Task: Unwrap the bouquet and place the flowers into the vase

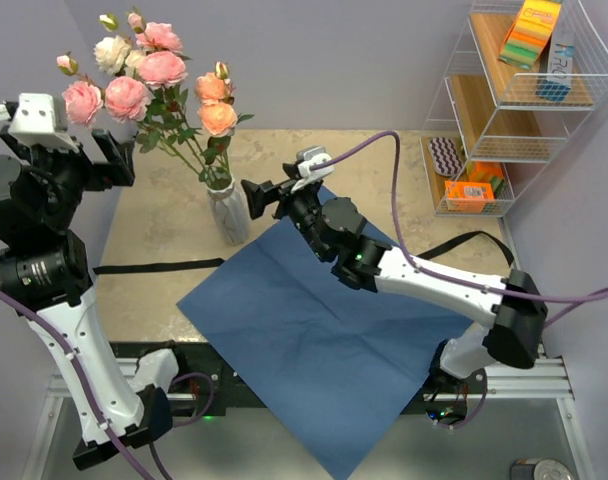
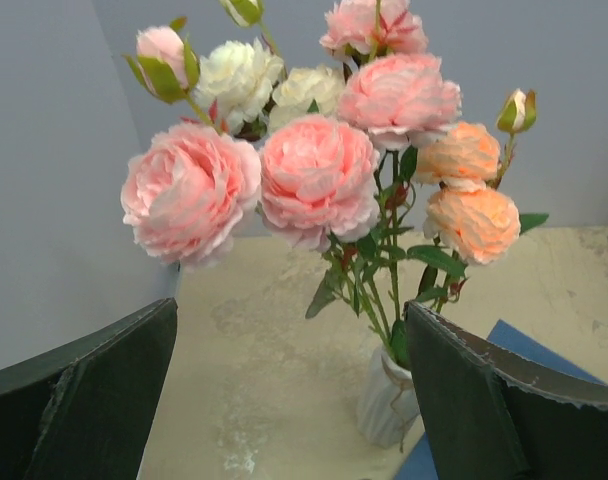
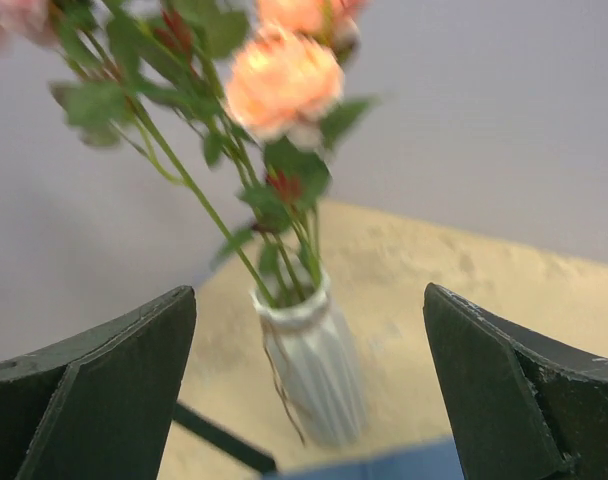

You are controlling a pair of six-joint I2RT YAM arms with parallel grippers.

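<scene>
flowers (image 1: 149,70) are in the vase (image 1: 229,215), stems down the narrow neck, heads fanning up and to the left. task looks done or close to it. vase stands upright toward the back of the desk (image 1: 404,165), just beside the far edge of the blue paper (image 1: 314,330). paper lies unfolded and flat across the near middle and hangs over the near edge, so the wrap is off. black ribbon (image 1: 159,266) lies loose on the desk left of the paper, and a second black strip (image 1: 464,245) lies to the right.

my right gripper (image 1: 256,195) is just right of the vase and faces it, jaws wide apart with nothing between them. my left gripper (image 1: 112,158) is raised beside the blooms at head height, also wide and empty. i'd guess both are off the stems so the bunch sits by itself.

desk top is beige and mottled, stone look. walls are plain grey-lilac. a wire rack (image 1: 514,100) at the right holds sponges and small boxes.
</scene>
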